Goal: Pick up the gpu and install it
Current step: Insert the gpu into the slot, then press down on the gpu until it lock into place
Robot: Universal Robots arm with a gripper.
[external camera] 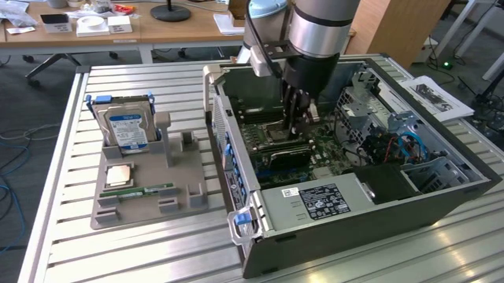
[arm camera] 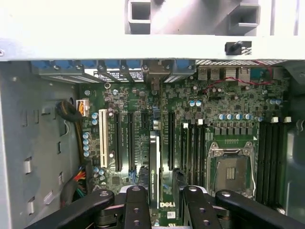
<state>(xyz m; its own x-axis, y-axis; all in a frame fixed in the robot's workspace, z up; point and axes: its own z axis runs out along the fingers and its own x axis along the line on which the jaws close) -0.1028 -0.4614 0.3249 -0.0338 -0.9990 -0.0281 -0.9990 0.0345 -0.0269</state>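
**A:** Quick status: what's your tool doing?

**B:** My gripper (arm camera: 164, 210) is down inside the open PC case (external camera: 441, 200), over the motherboard (arm camera: 228, 95). The fingers (arm camera: 136, 207) are roughly half closed, one on each side of the gpu (arm camera: 153, 162), but they're not pinching it yet.

**A:** So where's the card exactly?

**B:** It's standing on edge betw. my fingers, with its lower edge down at the mobo among the long black expansion slots. The white slot (arm camera: 102, 138) is off to one side and the CPU socket (arm camera: 231, 167) to the other. From the ext. view it's the dark block just under my fingertips, near the middle of the board.

**A:** Is it seated in a slot?

**B:** Can't tell. The edge looks lined up w/ the slot rows, but I can't see the contact itself.

**A:** And outside the case?

**B:** On the ext. view's left there's a grey holder tray (external camera: 138, 209) on the slatted table (external camera: 157, 253), well apart from me. The hard drive (external camera: 126, 130) w/ the blue label stands upright in it. The CPU chip (external camera: 118, 175) lies flat in front of the drive, and the memory stick (external camera: 138, 193) lies just beside the chip.

**A:** Arm?

**B:** It comes down from above, approx. vertical, into the case.
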